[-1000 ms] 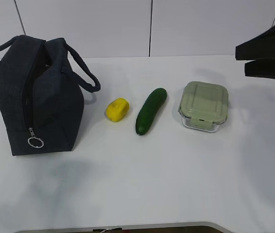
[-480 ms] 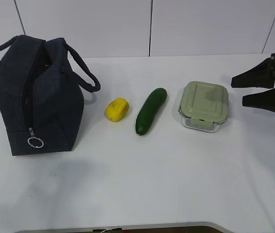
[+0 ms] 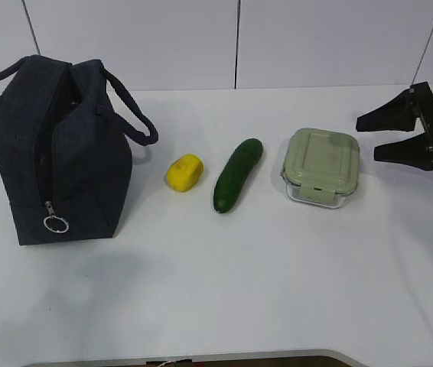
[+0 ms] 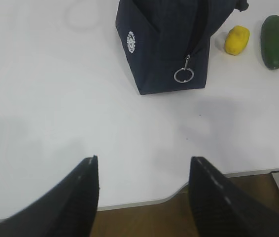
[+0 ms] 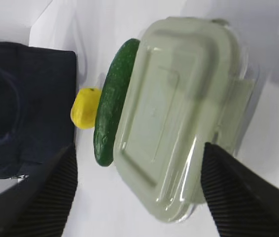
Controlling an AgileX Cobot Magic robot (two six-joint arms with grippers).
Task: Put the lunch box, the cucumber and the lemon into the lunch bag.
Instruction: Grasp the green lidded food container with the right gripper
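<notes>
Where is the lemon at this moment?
In the exterior view the lemon lies on the white table, left of centre, between the lunch bag and the cucumber, touching neither.

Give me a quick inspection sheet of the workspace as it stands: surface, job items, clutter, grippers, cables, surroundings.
Surface: white table, bare in front.
Lunch bag: upright at left, zipper open, ring pull hanging at the near end.
Lemon: on the table right of the bag, apart from it.
Cucumber: lying between lemon and lunch box, touching neither.
Lunch box: on the table, green lid on.
Clutter: nothing seen.
Left gripper: open, empty, above the table's near edge.
Right gripper: open, empty, just right of the lunch box, aimed at it.
Cables: nothing seen.
Surroundings: pale panelled wall behind.
</notes>
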